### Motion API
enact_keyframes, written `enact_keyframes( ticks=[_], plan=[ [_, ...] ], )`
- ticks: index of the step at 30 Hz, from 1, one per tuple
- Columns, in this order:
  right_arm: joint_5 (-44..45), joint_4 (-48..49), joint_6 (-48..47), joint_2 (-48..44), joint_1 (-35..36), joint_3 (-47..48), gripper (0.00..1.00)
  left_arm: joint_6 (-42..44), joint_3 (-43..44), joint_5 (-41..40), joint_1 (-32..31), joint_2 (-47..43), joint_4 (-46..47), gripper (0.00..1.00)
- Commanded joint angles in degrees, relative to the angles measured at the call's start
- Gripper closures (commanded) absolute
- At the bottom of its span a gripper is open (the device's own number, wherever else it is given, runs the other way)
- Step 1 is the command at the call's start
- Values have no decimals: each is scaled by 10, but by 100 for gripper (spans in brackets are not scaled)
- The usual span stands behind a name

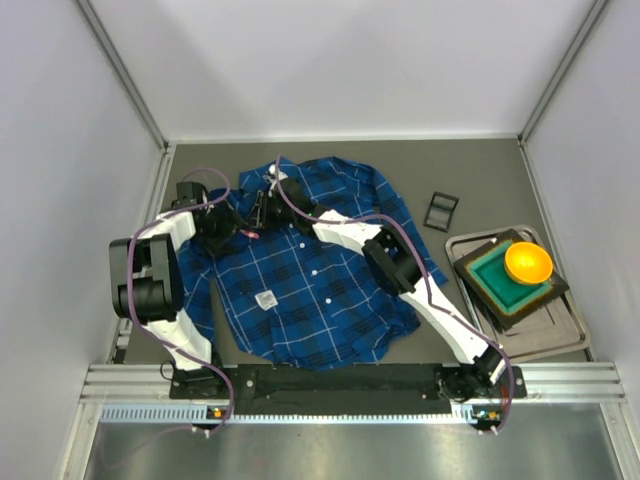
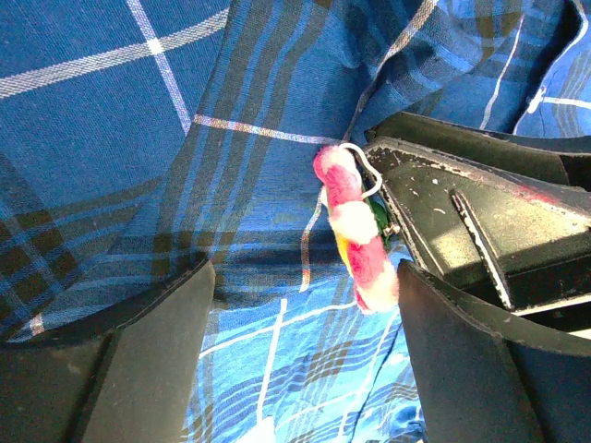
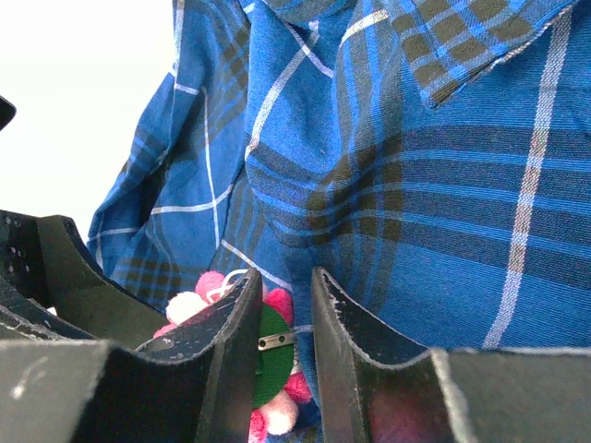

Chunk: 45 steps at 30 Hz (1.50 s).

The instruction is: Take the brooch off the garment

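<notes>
From above, the pink-and-white fuzzy flower brooch (image 1: 250, 233) lies between both tools on the blue plaid shirt (image 1: 320, 290). Left wrist: left gripper (image 2: 303, 286) gapes wide around it. Right wrist: right gripper (image 3: 286, 281) stands narrow, brooch at its tips, grip unclear. Removal seemingly unfinished.

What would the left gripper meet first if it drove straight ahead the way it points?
Likely the garment, whose cloth fills the gap between the open fingers of the left gripper. The brooch lies off-centre, near one finger; depth is unclear.
</notes>
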Motion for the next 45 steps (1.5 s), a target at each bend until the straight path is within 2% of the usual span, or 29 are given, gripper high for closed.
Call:
enact_keyframes(
  ticks=[1,8,12,21,28,29,32,35,45],
  plan=[
    [-28,-2,2,-31,11,-15,70,-31,11,-4,0,-16,55,16],
    [-33,17,13,-35,7,-29,70,-38,-3,-23,0,-26,79,29],
    [-41,27,23,-37,4,-36,70,-37,-16,-27,-1,-35,107,21],
    [-46,31,23,-37,2,-37,70,-16,7,-23,-3,-4,104,23],
    [-47,28,15,-40,2,-34,70,7,13,-32,-3,13,91,42],
    [-47,26,8,-44,2,-34,70,12,12,-35,-3,14,87,49],
    [-46,16,-9,-57,0,-36,69,28,16,-42,-4,18,71,62],
    [-40,5,-24,-69,-6,-42,67,36,17,-38,-4,22,70,72],
    [-64,34,-7,-87,-25,-83,59,43,6,-30,-3,18,72,88]
  ],
)
